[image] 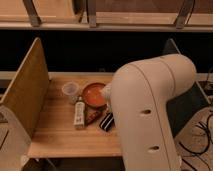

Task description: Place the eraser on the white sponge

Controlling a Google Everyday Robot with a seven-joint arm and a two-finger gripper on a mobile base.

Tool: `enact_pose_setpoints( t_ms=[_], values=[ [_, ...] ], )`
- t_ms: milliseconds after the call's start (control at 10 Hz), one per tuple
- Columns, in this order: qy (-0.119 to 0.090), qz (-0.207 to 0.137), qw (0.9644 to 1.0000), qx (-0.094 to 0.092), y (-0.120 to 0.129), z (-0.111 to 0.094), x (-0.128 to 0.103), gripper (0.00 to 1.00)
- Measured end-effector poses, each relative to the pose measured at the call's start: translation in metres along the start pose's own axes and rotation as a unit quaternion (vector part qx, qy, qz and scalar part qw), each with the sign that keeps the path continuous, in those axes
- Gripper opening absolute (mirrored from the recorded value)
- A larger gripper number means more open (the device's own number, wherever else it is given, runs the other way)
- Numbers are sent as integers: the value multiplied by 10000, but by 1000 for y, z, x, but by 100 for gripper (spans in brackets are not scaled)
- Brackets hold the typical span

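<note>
Camera view, eraser [106, 121] on table [60, 136] beside arm [150, 110], end effector hidden behind it, state unclear.

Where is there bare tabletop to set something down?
Bare wood runs along the front edge of the table, and there is a strip between the side panel and the cup. It is crowded around the bowl and eraser. The gripper is hidden behind the arm.
</note>
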Motion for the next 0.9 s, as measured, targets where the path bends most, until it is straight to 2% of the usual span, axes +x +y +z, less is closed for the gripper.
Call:
enact_pose_setpoints(
  t_ms=[100, 200, 400, 900],
  values=[
    [-61, -30, 10000, -1, 1, -4, -2, 6],
    [-163, -57, 9998, -30, 4, -13, -7, 1],
    [-425, -155, 9989, -148, 15, -37, -16, 0],
    [-454, -161, 9987, -175, 17, -40, -18, 0]
  ],
)
